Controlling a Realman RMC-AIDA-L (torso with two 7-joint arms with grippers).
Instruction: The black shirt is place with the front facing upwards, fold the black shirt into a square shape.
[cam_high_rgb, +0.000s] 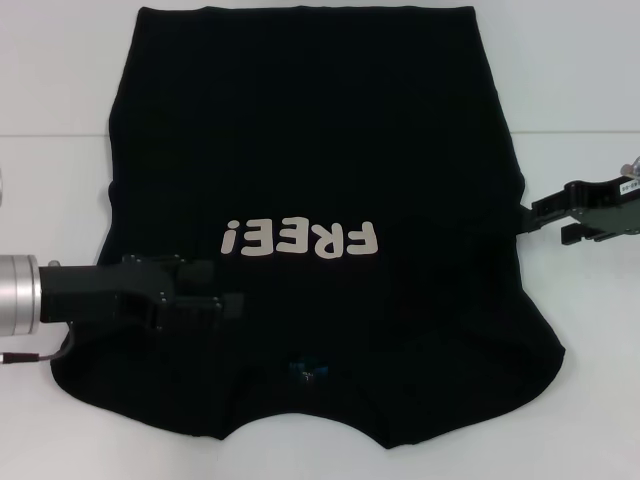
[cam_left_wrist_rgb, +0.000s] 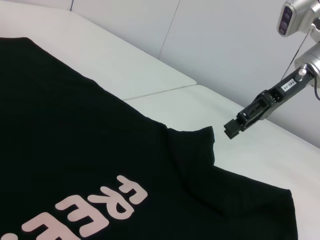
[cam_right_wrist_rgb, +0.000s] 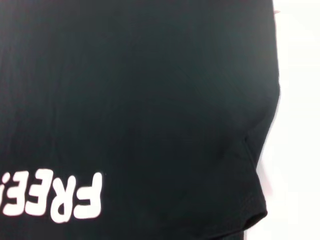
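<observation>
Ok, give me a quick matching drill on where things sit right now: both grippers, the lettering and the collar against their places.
1. left gripper
2. right gripper
3. lettering
4. collar

A. at the shirt's right edge, over the white table
B. on the shirt edge nearest the robot
C. over the shirt's left part, near the exclamation mark
D. across the shirt's middle

Pairs: 1-C, 2-A, 3-D, 4-B

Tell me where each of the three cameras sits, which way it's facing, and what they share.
Head view: looks down from above at the black shirt on the white table; left gripper over the shirt, right gripper at its edge.
Left wrist view: looks across the shirt at the right gripper.
Right wrist view: looks down at the shirt; no robot parts show.
Shared: all show the FREE! lettering.
</observation>
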